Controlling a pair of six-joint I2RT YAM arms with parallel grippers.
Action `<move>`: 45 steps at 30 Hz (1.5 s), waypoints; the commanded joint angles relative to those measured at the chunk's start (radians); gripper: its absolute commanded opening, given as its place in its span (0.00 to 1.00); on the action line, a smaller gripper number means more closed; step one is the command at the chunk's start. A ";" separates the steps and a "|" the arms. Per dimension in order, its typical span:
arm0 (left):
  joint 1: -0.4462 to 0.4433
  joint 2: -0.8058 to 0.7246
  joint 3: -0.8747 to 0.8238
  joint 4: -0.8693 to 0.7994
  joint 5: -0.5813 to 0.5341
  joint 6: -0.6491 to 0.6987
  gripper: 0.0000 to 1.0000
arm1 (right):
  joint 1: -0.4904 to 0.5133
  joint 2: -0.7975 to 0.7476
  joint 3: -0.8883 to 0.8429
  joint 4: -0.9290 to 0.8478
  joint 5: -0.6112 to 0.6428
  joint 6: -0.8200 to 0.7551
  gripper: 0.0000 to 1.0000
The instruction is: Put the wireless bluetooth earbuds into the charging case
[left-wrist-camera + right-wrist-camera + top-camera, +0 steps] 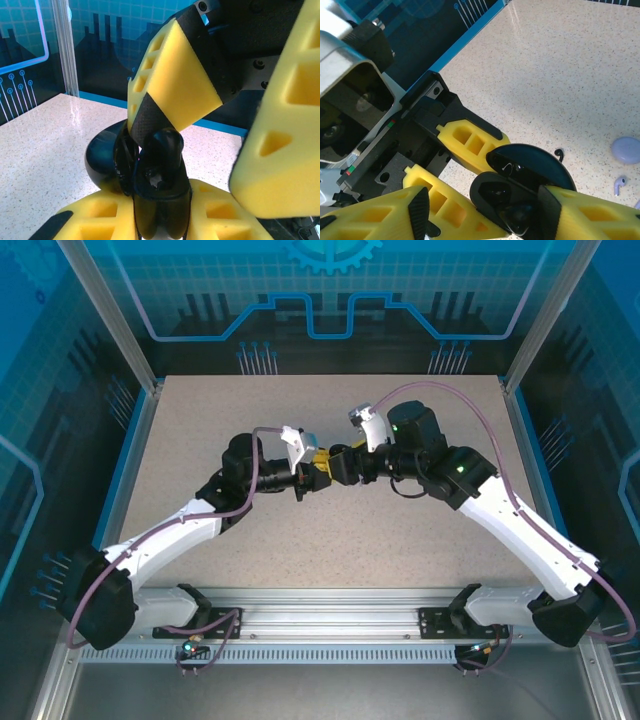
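Left claw [160,222] clamps case [102,160], black earbud [166,150] on table

You are in a robotics lab cell: aluminium frame posts [112,315], blue circuit-print wall panels [330,300], a speckled table [330,530], 2 robot arms [170,535] bolted to the near rail [330,605].

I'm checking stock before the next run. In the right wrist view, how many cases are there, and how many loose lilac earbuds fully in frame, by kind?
Black case: 1
Lilac case: 1
Loose lilac earbud, whole in frame: 1
Total: 3
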 commanded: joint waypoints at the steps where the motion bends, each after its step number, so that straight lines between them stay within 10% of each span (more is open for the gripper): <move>1: -0.009 0.009 0.032 -0.001 0.045 -0.011 0.11 | 0.007 -0.040 0.032 -0.015 0.078 -0.015 0.66; 9: -0.008 0.000 0.030 -0.020 -0.013 -0.008 0.11 | 0.004 -0.096 0.013 -0.059 0.156 -0.025 0.66; 25: -0.007 -0.019 0.042 -0.020 0.017 -0.021 0.11 | -0.001 -0.075 0.008 -0.107 0.182 -0.018 0.25; 45: -0.008 -0.006 0.056 -0.020 0.040 -0.036 0.11 | -0.005 -0.029 0.025 -0.099 0.103 -0.022 0.26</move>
